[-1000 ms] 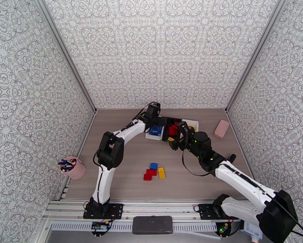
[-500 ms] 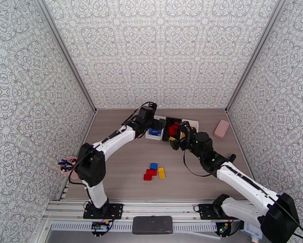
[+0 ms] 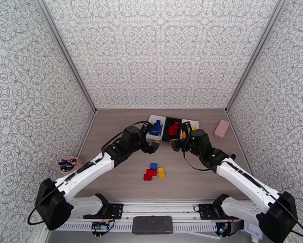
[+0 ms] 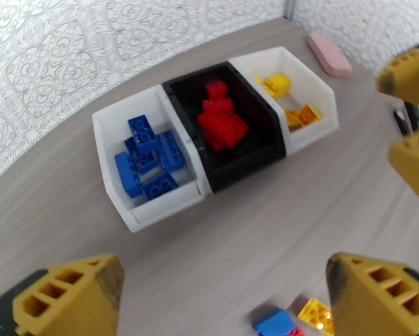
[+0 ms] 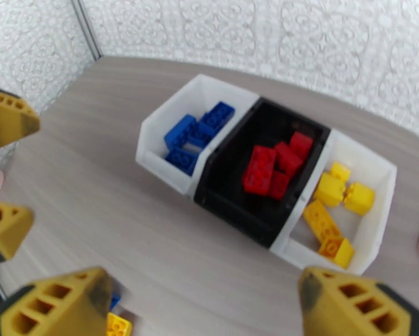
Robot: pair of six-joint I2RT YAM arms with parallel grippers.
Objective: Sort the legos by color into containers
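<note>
Three joined containers stand at the back of the table: a white bin [image 3: 154, 135] with blue legos [image 4: 147, 158], a black bin [image 3: 168, 138] with red legos [image 5: 273, 163], and a white bin [image 3: 194, 122] with yellow legos [image 5: 335, 200]. Loose bricks lie nearer: one blue [image 3: 153, 166], red ones [image 3: 149, 174] and one yellow [image 3: 161, 172]. My left gripper [image 3: 151, 146] hangs open and empty just in front of the blue bin. My right gripper [image 3: 179, 140] is open and empty in front of the black bin, facing the left one.
A pink block [image 3: 221, 128] lies to the right of the bins near the right wall. A pink cup of pens [image 3: 71, 167] stands by the left wall. Bare table lies between the bins and the loose bricks.
My left arm has drawn back from over the blue bin toward the near side and swung low. My right gripper has shifted only slightly in front of the black bin.
</note>
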